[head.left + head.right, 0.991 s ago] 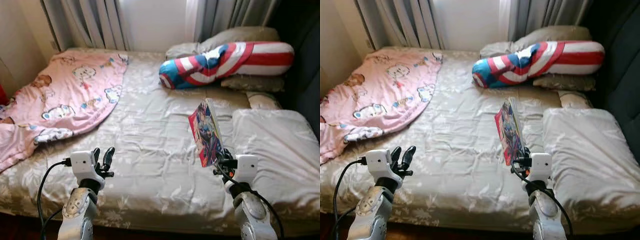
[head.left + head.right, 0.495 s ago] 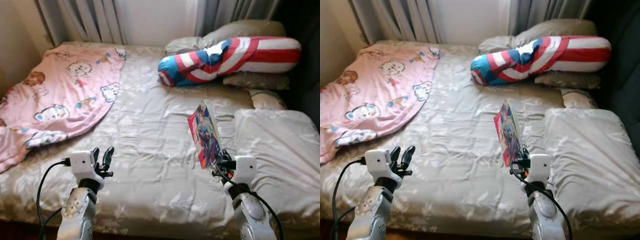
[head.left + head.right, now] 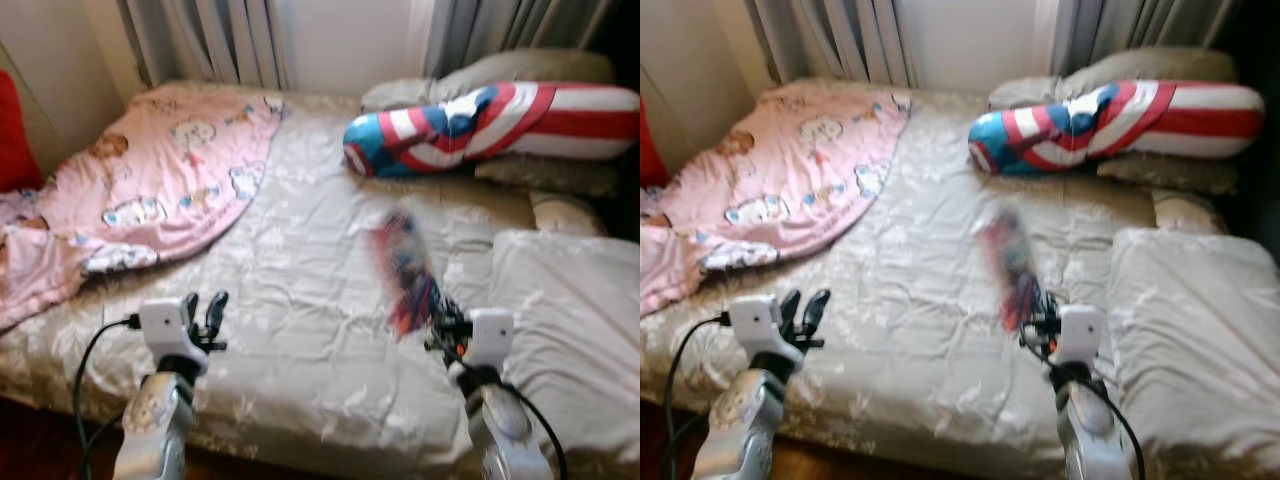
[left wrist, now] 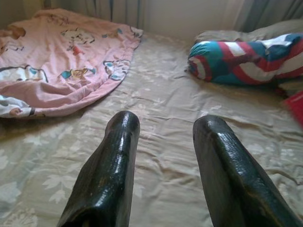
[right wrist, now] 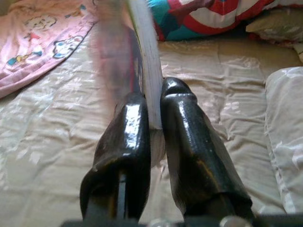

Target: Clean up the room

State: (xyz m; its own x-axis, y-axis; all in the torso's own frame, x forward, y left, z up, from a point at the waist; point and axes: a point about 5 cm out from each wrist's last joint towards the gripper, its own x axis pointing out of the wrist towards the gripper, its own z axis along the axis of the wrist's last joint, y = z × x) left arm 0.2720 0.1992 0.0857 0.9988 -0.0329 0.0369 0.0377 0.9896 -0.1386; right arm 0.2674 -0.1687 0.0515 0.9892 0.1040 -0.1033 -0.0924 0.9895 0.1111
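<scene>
Right hand [image 5: 151, 118] raised over bed [image 3: 300, 250], clamped on upright book [image 3: 405, 270] | left hand [image 4: 165, 137] raised, parted, holding nothing

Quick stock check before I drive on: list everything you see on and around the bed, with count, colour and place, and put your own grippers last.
bed cover: one, beige floral, spread over the bed.
blanket: one, pink with cartoon prints, on the bed's left side.
bolster: one, red, white and blue, at the head of the bed.
pillows: beige, behind and under the bolster; count unclear.
white pillow: one, on the bed's right side.
curtains: grey, behind the bed.
red item: one, far left, unclear.
book: one, colourful, blurred, upright.
left gripper: open, empty, over the bed's near edge.
right gripper: shut on the book.
</scene>
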